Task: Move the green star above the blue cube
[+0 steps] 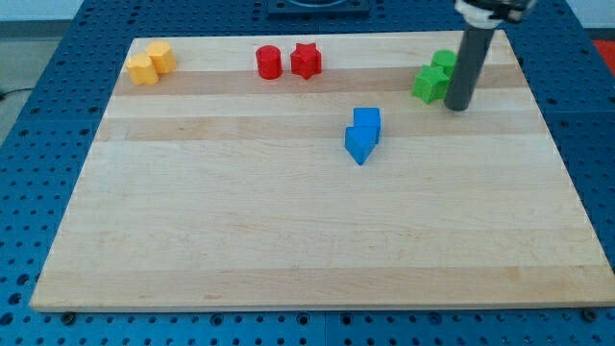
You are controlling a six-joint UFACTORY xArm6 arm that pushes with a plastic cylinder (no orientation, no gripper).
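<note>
The green star (430,85) lies near the board's upper right, touching a second green block (444,61) just behind it. The blue cube (367,120) sits right of the board's centre, with another blue block (357,144) touching it at its lower left. My tip (458,107) rests on the board just to the right of the green star, close to or touching it. The rod rises from there to the view's top.
A red cylinder (269,62) and a red star (306,60) stand at the top centre. Two yellow blocks (151,63) touch at the top left. The wooden board (288,240) lies on a blue perforated table.
</note>
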